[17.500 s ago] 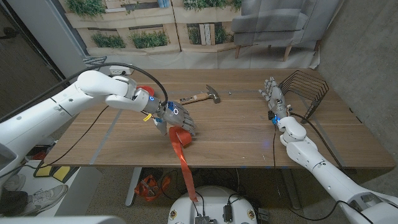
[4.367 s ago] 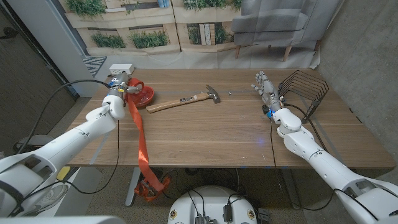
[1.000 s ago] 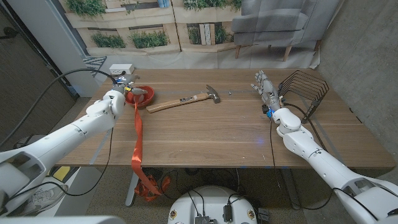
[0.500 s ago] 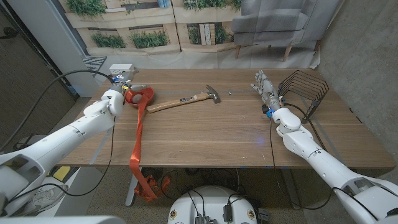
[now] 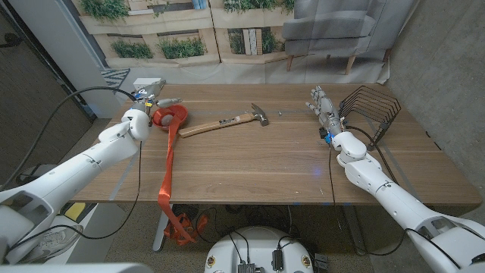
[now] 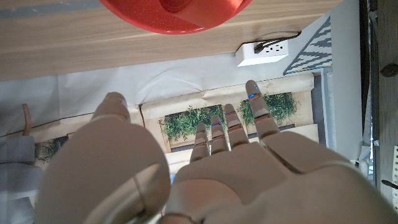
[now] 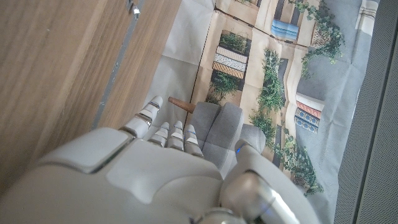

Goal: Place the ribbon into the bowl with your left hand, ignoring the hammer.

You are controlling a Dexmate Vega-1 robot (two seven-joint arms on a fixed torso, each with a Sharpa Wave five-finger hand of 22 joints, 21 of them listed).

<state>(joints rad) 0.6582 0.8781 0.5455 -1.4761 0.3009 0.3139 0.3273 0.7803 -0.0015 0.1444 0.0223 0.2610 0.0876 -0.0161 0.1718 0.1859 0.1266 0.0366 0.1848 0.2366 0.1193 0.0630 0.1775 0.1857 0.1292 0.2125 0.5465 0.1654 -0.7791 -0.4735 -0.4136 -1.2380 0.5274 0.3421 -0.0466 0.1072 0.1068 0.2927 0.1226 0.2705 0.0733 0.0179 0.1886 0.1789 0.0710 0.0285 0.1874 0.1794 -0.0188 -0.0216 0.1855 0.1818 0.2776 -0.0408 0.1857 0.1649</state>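
My left hand (image 5: 148, 101) hangs empty, fingers spread, just beside the bowl (image 5: 171, 116); the ribbon (image 5: 167, 165) trails from the bowl.

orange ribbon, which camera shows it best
The head view: the long orange ribbon runs from the red bowl across the wooden table and hangs over its front edge. The left wrist view catches a bit inside the bowl; the right wrist view shows table.

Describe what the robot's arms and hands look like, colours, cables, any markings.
Both arms have smooth white rounded shells. A black cable loops along the left arm, and another runs by the right arm. The left hand is beige-grey with jointed fingers; tiny blue marks sit near its fingertips. The right hand is pale grey, with a small blue light on its thumb.
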